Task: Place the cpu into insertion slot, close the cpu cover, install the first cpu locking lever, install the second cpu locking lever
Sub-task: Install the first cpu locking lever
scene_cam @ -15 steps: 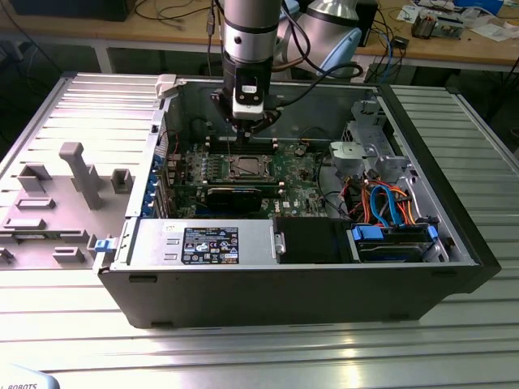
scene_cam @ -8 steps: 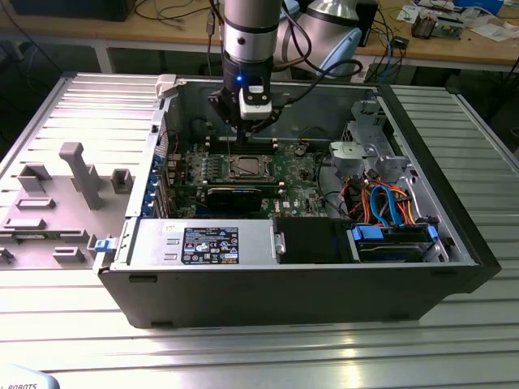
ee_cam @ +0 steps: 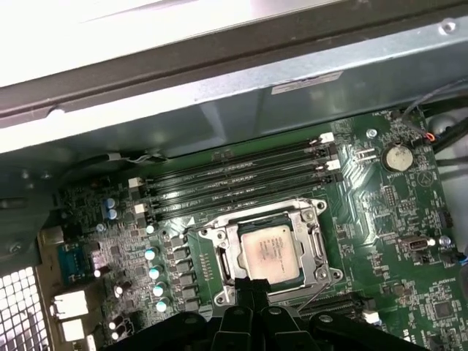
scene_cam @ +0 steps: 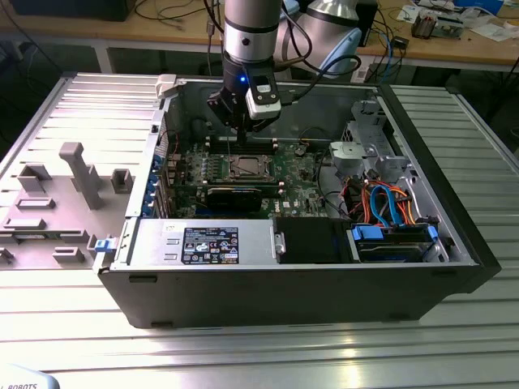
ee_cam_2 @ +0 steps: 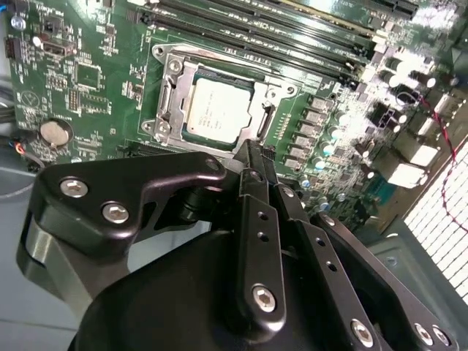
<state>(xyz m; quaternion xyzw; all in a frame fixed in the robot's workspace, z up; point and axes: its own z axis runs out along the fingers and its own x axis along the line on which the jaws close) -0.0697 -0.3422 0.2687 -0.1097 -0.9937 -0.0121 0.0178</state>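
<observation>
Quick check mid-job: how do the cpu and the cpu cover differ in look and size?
The cpu is a solid pale square; the cpu cover is an open frame with a window. The cpu is smaller and sits inside the cover's window. Both are silvery metal and lie flat on the motherboard.

Cpu [ee_cam: 269, 252] plain silvery-grey; cover [ee_cam: 316, 241] shiny silver; board [ee_cam: 395, 219] green, dotted with pale teal-topped capacitors [ee_cam: 152, 272] and striped by black slots [ee_cam: 234, 179]. Gripper [ee_cam_2: 252, 150] matte black with silver screws. Case [scene_cam: 324, 284] dark grey; label [scene_cam: 209, 245] black with white and blue patches; cables [scene_cam: 388, 203] blue and orange; table [scene_cam: 243, 348] ribbed silver
</observation>
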